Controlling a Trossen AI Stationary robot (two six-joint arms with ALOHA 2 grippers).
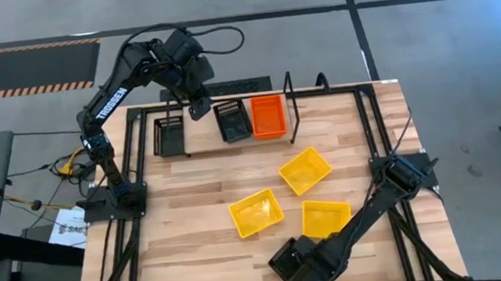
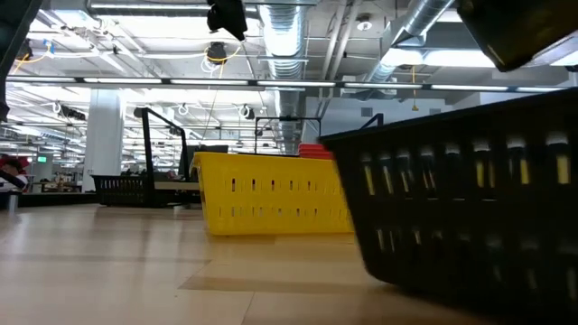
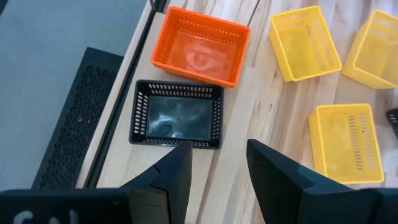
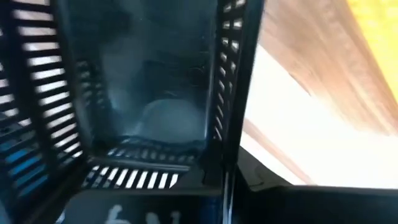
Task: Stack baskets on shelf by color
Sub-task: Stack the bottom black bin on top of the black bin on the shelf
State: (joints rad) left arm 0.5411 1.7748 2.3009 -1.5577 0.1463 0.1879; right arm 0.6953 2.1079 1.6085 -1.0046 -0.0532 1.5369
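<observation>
Black mesh-sided plastic basket [image 1: 289,259] sits at the near edge of the wooden plank worktop [image 1: 191,188], and the right tool [image 1: 301,267] is closed on its wall. Three yellow mesh plastic baskets [image 1: 305,170] lie apart in the middle of the worktop. On the light wooden shelf in a black wire frame [image 1: 202,138] stand one more black basket [image 1: 233,121] and one orange basket [image 1: 268,117]; another black basket is on the worktop left of the shelf. The left tool [image 1: 197,107] hovers above the shelf, fingers [image 3: 177,171] apart, holding nothing.
</observation>
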